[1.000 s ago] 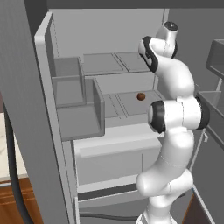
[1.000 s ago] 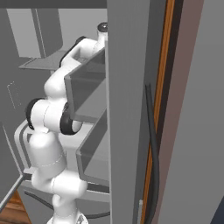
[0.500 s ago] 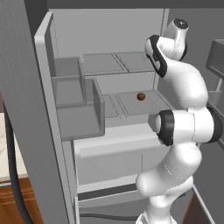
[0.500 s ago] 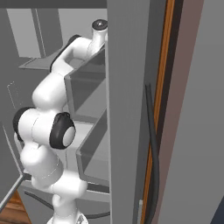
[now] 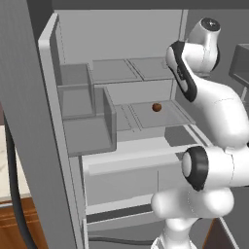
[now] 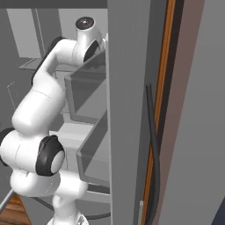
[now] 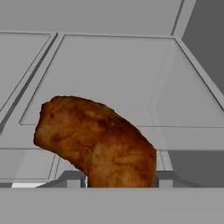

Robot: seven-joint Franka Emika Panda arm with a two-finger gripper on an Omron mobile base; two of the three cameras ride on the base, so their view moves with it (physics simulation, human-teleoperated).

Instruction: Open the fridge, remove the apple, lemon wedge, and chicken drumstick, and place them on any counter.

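A rough, mottled golden-brown chicken drumstick, curved and thick, sits clamped between the gripper fingers, raised before smooth grey shelves inside the open fridge. A small round dark apple rests on a translucent shelf.

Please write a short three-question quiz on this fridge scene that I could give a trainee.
1. True or false: the fridge stands open.
2. What does the gripper hold in the hand view?
A. a lemon wedge
B. the chicken drumstick
C. nothing
3. Fill in: in the left base view, the apple rests on a ____ inside the fridge.

Key
1. True; its shelves and door bins are exposed.
2. B; the brown drumstick sits between the two finger tips.
3. shelf; it lies alone on a lower shelf.
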